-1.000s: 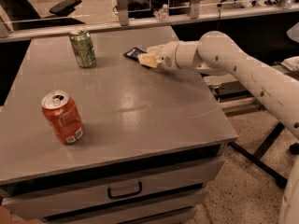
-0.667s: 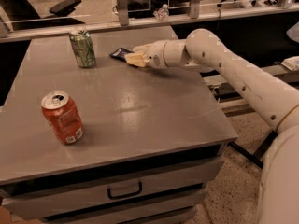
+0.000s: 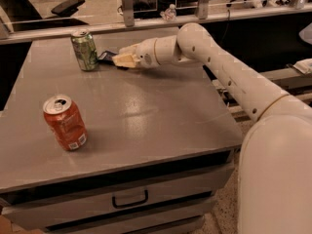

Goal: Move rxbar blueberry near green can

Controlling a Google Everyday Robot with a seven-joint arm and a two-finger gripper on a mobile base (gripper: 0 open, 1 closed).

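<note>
Since a second ago, your claw (image 3: 121, 60) has travelled leftward along the far part of the table (image 3: 146, 116), taking the bar (image 3: 105, 57) with it, and the bar has gone from well apart from the green can (image 3: 85, 50) to just beside it. You now see the claw low over the tabletop, its pale tips starting to open at the bar's near end. The dark blue bar sticks out from the claw towards the green can, which stands upright just beyond the bar, on the picture's left of the claw; whether bar and can touch you cannot tell. Behind the claw, the white arm (image 3: 219, 67) stretches away to the picture's right and down to the corner. Well apart from the claw, towards the near left edge, an orange can (image 3: 65, 123) stands upright.
</note>
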